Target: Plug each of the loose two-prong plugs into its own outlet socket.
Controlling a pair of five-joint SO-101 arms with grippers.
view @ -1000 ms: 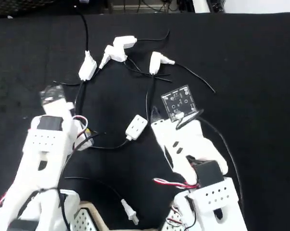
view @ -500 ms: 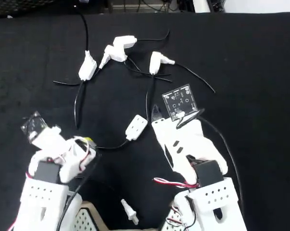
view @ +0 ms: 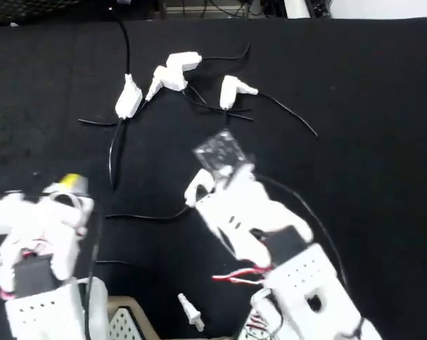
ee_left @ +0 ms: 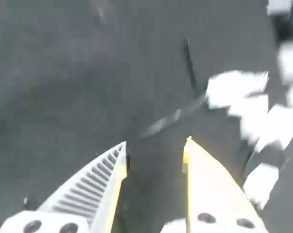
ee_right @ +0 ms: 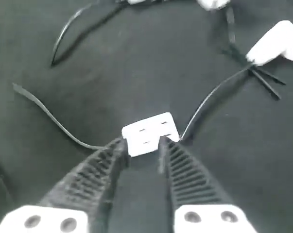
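Fabric in plain black is covering the table (view: 383, 106). At its near edge, between the two arm bases, a loose two-prong plug (view: 190, 312) is lying flat, well apart from both grippers. Just beyond it, on the near left, the left arm (view: 36, 241) is hanging over the cloth. The left gripper (ee_left: 153, 151) is standing partly open, its fingers (ee_left: 112, 170) holding nothing, and a black cord (ee_left: 170, 120) is running across the cloth past their tips.

Toward the middle of the table the right gripper (ee_right: 140, 145) is moving above the outlet socket (ee_right: 150, 132). Its jaws are parted by a narrow gap, and the fingertips (ee_right: 116, 148) are still above the socket rather than closing around it. The socket is lying flat with its slots facing up, and a thin cord (ee_right: 209, 99) is trailing away from one corner.

Farther back, a left connector (view: 128, 98), a middle connector (view: 174, 71) and a right connector (view: 231, 91) are lying near one another among crossing black cords. The middle one is perhaps two pieces together.
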